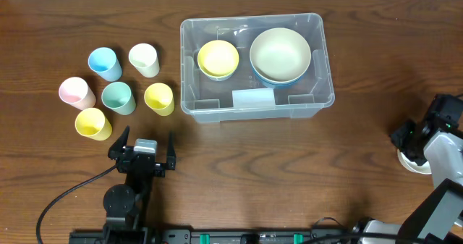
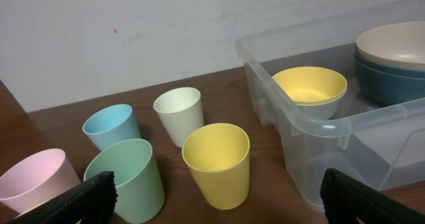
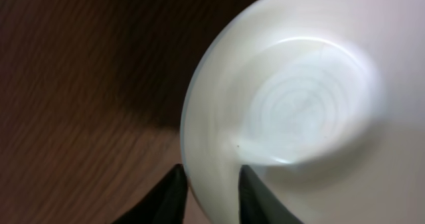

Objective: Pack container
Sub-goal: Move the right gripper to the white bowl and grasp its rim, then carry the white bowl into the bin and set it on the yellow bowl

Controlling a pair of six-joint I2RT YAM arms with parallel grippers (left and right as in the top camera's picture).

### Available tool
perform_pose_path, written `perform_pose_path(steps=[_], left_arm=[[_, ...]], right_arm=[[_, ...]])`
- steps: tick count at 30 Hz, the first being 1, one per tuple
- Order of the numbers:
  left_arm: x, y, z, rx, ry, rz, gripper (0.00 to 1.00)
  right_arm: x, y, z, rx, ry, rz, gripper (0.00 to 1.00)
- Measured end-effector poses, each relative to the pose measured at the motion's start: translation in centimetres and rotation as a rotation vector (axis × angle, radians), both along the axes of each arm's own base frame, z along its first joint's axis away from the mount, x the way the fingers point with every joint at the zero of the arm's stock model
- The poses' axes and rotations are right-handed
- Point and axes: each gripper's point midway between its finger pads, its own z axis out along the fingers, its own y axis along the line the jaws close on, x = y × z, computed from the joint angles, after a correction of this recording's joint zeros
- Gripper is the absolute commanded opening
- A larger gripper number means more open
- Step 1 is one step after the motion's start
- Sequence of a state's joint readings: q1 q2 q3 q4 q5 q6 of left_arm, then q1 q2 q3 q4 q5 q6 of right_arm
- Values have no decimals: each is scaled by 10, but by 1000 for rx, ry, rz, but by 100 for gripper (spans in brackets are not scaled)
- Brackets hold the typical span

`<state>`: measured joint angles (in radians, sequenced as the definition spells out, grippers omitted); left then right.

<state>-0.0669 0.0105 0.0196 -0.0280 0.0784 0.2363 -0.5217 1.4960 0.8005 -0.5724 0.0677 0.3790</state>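
Observation:
The clear plastic container (image 1: 318, 103) stands at the table's upper middle and also shows in the left wrist view (image 2: 319, 127). Inside it are a yellow bowl (image 1: 218, 59) and a cream bowl (image 1: 280, 53) stacked on a blue bowl (image 2: 392, 84). My left gripper (image 1: 145, 156) (image 2: 219, 196) is open and empty, just in front of the cups. My right gripper (image 1: 409, 144) (image 3: 211, 187) is at the far right edge, its fingers closing over the rim of a white bowl (image 3: 299, 111) (image 1: 415, 164), one finger inside and one outside.
Several cups stand left of the container: blue (image 1: 104, 63), cream (image 1: 144, 59), pink (image 1: 76, 93), green (image 1: 118, 97), and two yellow ones (image 1: 159, 98) (image 1: 92, 123). A black cable (image 1: 65, 197) runs from the left arm's wrist.

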Motion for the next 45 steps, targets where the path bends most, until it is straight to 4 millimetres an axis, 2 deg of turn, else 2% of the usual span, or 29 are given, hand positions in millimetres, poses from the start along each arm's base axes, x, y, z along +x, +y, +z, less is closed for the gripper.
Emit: perform_pose_path(steps=[8,13,25,31,34,37,41,45], left_arm=[[0,0,0,0,0,0,98],[0,0,0,0,0,0,98],[0,0,0,0,0,0,98],[0,0,0,0,0,0,98],[0,0,0,0,0,0,98],[0,0,0,0,0,0,98],[0,0,0,0,0,0,98],[0,0,0,0,0,0,98]], right_arm=[[-2,1,-4,2,0,-7,18],[-4,1,-8,0,1,-13,1],[0,-2,-6,-11,-16,-38,1],[13,14,2,17,-27,21,1],[31,32,19,47,-51,88,1],[56,53,51,62,-94,176,1],[91,80,113,29,-197,310,1],[121,126,192,-33,-344,512,1]])
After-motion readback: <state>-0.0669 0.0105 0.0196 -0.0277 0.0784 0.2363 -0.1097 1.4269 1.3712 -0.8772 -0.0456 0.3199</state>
